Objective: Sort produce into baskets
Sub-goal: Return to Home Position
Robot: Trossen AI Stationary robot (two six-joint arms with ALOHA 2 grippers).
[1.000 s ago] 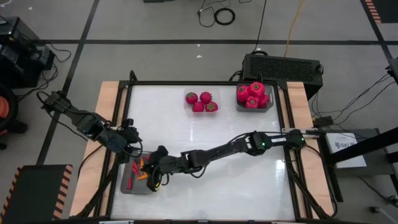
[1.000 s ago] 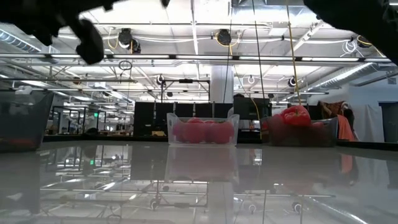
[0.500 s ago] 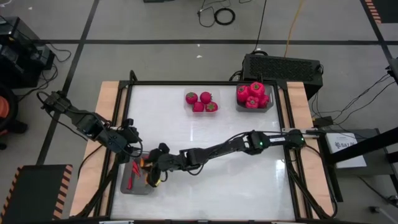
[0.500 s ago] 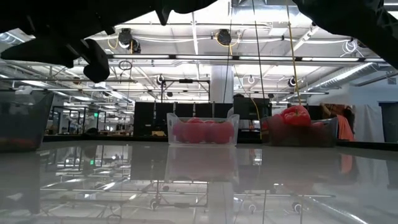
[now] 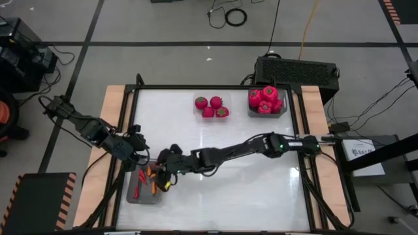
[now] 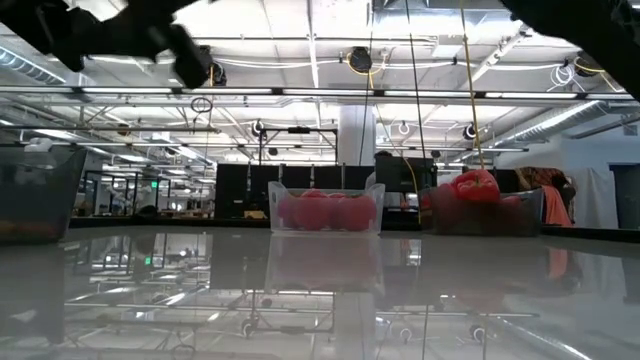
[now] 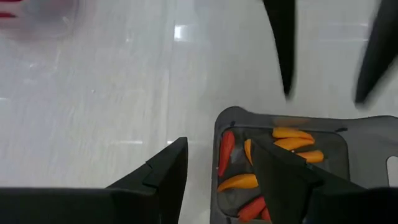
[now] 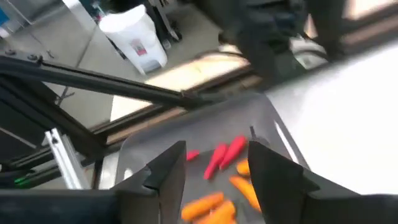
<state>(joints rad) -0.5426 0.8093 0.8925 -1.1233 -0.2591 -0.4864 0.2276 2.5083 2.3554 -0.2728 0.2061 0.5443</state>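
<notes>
Hovering over the near-left bin [image 5: 145, 198], the right gripper [image 5: 164, 176] holds nothing, its fingers [image 8: 166, 169] partly open above the orange and red peppers [image 8: 208, 205] lying inside. The left gripper [image 5: 136, 153] hangs just beside that bin's far left corner, its fingers [image 7: 165, 168] also partly open and empty. Four tomatoes [image 5: 211, 106] sit clustered near the far edge of the table [image 5: 261, 189]; the low view shows them inside a clear tray [image 6: 277, 205]. A heap of red bell peppers fills the far-right bin [image 5: 282, 111].
</notes>
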